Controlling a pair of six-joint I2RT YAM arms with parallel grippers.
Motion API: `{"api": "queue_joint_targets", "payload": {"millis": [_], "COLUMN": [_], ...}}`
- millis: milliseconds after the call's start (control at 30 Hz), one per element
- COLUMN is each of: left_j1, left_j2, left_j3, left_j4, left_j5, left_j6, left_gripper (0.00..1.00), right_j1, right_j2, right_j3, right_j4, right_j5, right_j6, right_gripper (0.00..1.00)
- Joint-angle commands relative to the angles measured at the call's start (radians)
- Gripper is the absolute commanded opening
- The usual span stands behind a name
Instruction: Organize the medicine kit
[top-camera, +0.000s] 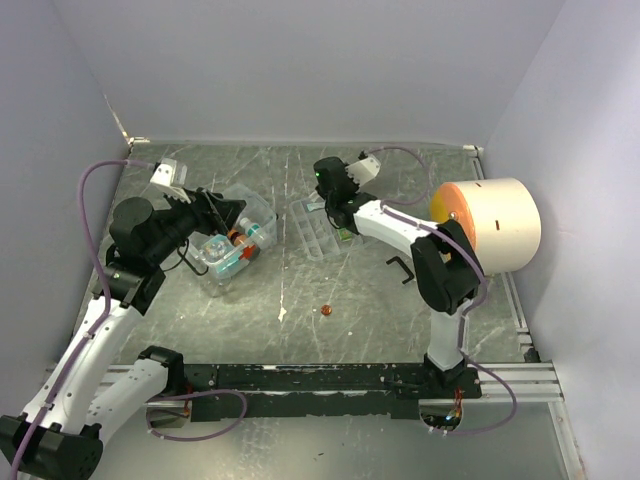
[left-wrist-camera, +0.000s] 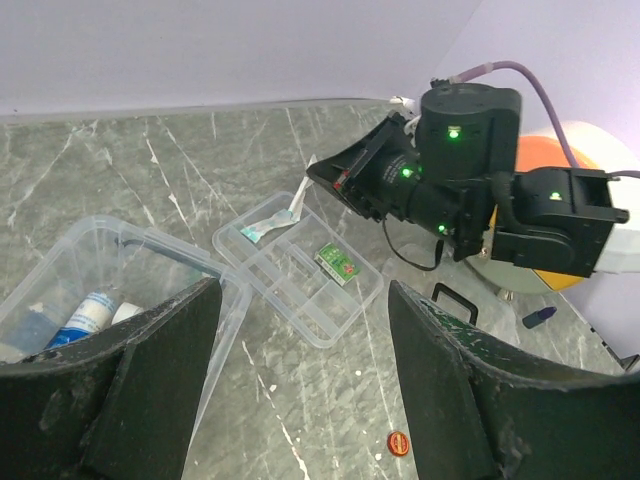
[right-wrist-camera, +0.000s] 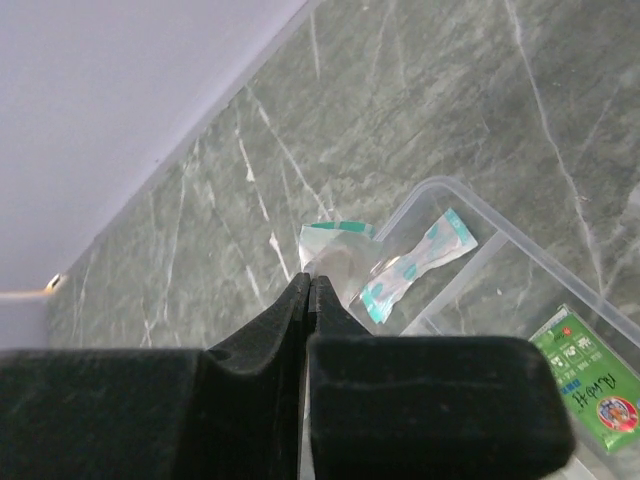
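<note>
Two states noted: right pincer (right-wrist-camera: 310, 285) clamped on the end of a teal-printed packet (right-wrist-camera: 415, 260) whose long axis runs away from it into the far corner of the divided tray (left-wrist-camera: 235, 255); left pincer (left-wrist-camera: 300, 290) apart above the kit box (top-camera: 262, 212), left on the worktop (top-camera: 350, 330).

Clear box (left-wrist-camera: 70, 250) sits open on the left, tubes inside. Just right of it, the divided tray (left-wrist-camera: 300, 290) lies flat, holding a green packet (left-wrist-camera: 338, 264) and a teal-white sachet (left-wrist-camera: 270, 225) at its far corner. Black handle (left-wrist-camera: 455, 297) lies apart, further right.
</note>
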Motion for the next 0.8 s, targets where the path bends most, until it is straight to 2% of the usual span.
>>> {"api": "queue_joint_targets", "payload": {"millis": [0, 367, 767], "left_j1": [0.01, 0.008, 0.009], "left_j2": [-0.011, -0.01, -0.006], "left_j3": [0.021, 0.018, 0.017], "left_j4": [0.012, 0.013, 0.013], "left_j5": [0.025, 0.025, 0.022], "left_j6": [0.017, 0.016, 0.015], "left_gripper": [0.79, 0.79, 0.79], "right_j1": [-0.004, -0.013, -0.012], "right_j2": [0.068, 0.217, 0.263], "right_j3": [0.059, 0.132, 0.146], "right_j4": [-0.041, -0.077, -0.143], "right_j5": [0.107, 0.092, 0.095], "right_j6": [0.119, 0.181, 0.264], "right_gripper": [0.0, 0.0, 0.0]}}
